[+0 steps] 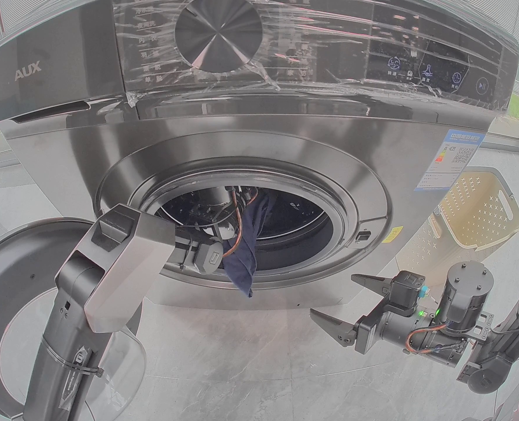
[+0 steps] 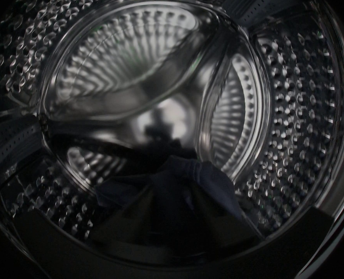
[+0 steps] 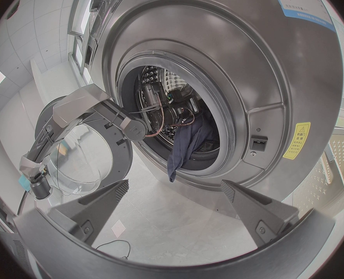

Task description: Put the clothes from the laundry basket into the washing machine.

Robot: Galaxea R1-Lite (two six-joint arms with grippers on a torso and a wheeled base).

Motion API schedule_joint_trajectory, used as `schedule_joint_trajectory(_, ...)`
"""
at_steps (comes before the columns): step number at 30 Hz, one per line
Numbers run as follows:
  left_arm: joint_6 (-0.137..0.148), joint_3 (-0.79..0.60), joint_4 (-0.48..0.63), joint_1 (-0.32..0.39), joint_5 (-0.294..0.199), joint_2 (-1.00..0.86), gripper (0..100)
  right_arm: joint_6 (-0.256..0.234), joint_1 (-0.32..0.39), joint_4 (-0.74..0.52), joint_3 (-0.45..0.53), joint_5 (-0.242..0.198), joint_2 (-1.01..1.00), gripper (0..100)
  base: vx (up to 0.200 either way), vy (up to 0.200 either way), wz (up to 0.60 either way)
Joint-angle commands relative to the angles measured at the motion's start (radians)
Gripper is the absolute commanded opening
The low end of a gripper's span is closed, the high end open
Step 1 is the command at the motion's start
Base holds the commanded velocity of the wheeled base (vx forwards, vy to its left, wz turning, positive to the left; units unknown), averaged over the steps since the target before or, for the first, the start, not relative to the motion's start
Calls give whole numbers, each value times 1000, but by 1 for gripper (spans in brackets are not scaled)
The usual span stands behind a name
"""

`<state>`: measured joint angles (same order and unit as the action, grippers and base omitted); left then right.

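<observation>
The washing machine stands with its round opening facing me. My left arm goes through that opening, and the left gripper sits inside the steel drum, dark and hard to make out. A navy garment hangs from beside the wrist over the lower door rim, its tail dangling outside. Part of the same cloth lies bunched at the drum's front. My right gripper hovers open and holding nothing in front of the machine, below and right of the opening.
The machine's glass door is swung open at the left, beside my left arm. A pale perforated laundry basket stands on the floor to the machine's right, behind my right arm. Grey tiled floor lies free between both arms.
</observation>
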<state>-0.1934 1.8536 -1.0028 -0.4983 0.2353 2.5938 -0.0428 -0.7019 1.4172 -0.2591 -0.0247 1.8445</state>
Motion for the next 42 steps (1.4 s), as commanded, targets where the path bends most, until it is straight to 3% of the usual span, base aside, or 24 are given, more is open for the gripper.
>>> schedule_joint_trajectory(1,0,-125,15,-16,2,-47,100,0,-2,0,1,-1,4,100,0,0,0)
schedule_joint_trajectory(7,6,-392,164,-65,1,-248,100,0,-5,0,3,-1,6,100,0,0,0)
schedule_joint_trajectory(14,31,-527,296,-82,1,-322,100,-2,-16,0,1,0,12,100,0,0,0)
schedule_joint_trajectory(29,42,-542,236,-66,-22,-175,100,-3,-19,0,1,2,12,100,0,0,0)
schedule_joint_trajectory(30,43,-525,231,-63,-22,-158,0,-3,-19,0,1,2,12,100,0,0,0)
schedule_joint_trajectory(39,38,-458,213,-43,-22,-139,0,-3,-19,0,0,2,13,100,0,0,0)
schedule_joint_trajectory(40,31,-447,210,-45,-24,-143,0,-3,-19,0,0,2,15,100,0,0,0)
schedule_joint_trajectory(42,-12,-418,207,-49,-24,-143,0,-3,-19,0,0,2,18,100,0,0,0)
